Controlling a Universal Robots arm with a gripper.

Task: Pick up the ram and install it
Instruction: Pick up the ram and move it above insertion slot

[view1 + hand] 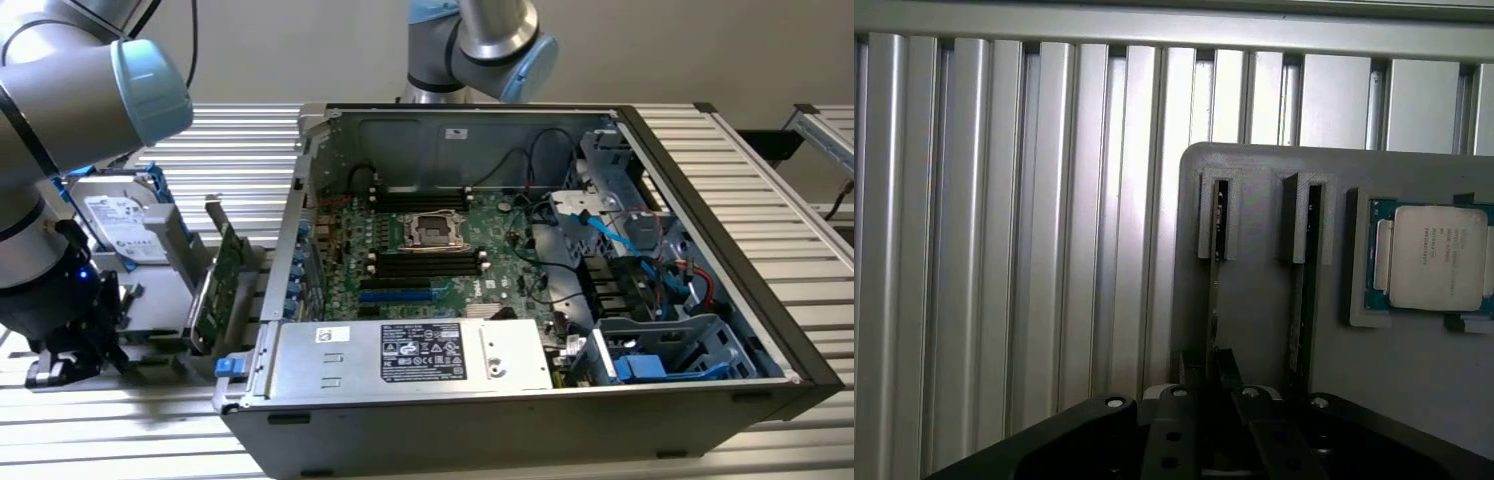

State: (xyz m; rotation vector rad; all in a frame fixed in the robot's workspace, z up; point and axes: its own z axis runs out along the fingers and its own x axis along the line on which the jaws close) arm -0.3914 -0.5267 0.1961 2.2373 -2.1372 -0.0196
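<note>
Pincer (1211, 368) low at near end of grey holder (1254, 200), right at the ram (1214, 290). Mostly shut.

Ram on edge in its holder slot, running straight away from pincer. Seated there, by the look of it.

Second stick (1303, 300) just beside, parallel. Processor chip (1429, 258) further off, same side. Ribbed bench (1004, 260) under all.

Judgement for the grasp: keep square to the thin edge, centred, clear of the neighbour stick, no twist against the slot walls.

Wrist view good for slot line-up. Exterior view adds hard drive (120, 215) propped beyond pincer. Right beside the holder, open computer case (747, 330) with motherboard (414, 250) and long black slots (427, 262) inside.
</note>
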